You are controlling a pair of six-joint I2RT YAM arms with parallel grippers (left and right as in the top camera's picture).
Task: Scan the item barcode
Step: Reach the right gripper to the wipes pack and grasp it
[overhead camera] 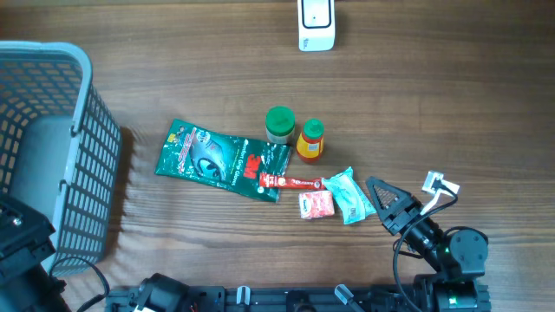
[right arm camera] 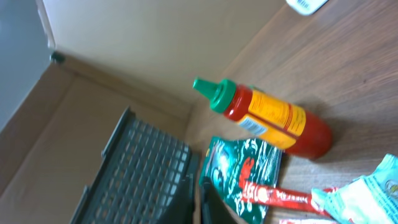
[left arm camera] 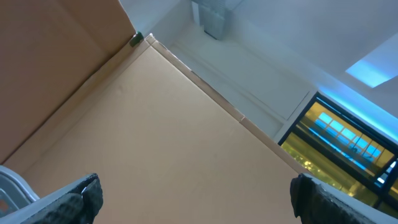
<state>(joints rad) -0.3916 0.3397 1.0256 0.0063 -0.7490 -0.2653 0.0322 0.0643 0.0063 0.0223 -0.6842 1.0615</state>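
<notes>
We see the right pincer [overhead camera: 375, 186] above the wooden tabletop [overhead camera: 451, 104], its jaws drawn together to a point. Just beside its tip lies a teal packet [overhead camera: 351, 198], and beyond that a pink packet [overhead camera: 316, 204] and a red sachet [overhead camera: 291, 182]. Farther off are an orange bottle [overhead camera: 310, 140], a green-lidded jar [overhead camera: 279, 124] and a green bag [overhead camera: 217, 158]. The white scanner [overhead camera: 316, 24] is well apart, and the grey basket [overhead camera: 87, 130] is farthest.

Glossy green foil pouch [overhead camera: 217, 160], shiny red plastic sauce bottle [right arm camera: 280, 121] and grey plastic lattice basket [overhead camera: 97, 160] on a matt, wood-grain bench [overhead camera: 434, 95].
</notes>
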